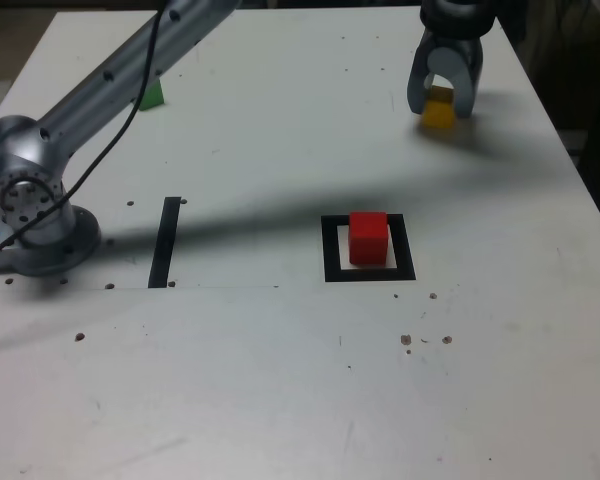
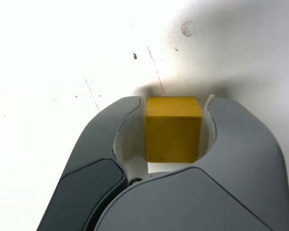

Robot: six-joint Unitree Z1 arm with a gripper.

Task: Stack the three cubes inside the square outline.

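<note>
Gripper: the gripper (image 1: 442, 100) stands at the far right of the exterior view, pointing down at the table (image 1: 280, 380); its two grey jaws are closed against the sides of the yellow cube (image 2: 173, 129), which sits between them.
Yellow cube: at the far right of the table in the exterior view, low at the table surface between the fingertips; whether it is lifted off the surface cannot be told.
Red cube: the red cube (image 1: 368, 238) sits inside the square outline (image 1: 330, 250), near the middle of the table and a little right of centre in the exterior view, well apart from the gripper.
Square outline: a thick black frame with a pale centre, the red cube resting on that centre.
Green cube: the green cube (image 1: 152, 95) lies at the far left in the exterior view, partly hidden behind the arm (image 1: 110, 75).
Arm: the arm's base stands at the exterior view's left edge and its grey link reaches up and across toward the far side.
Black strip: a thin straight black strip (image 1: 165, 242) lies just right of the base, left of the outline.
</note>
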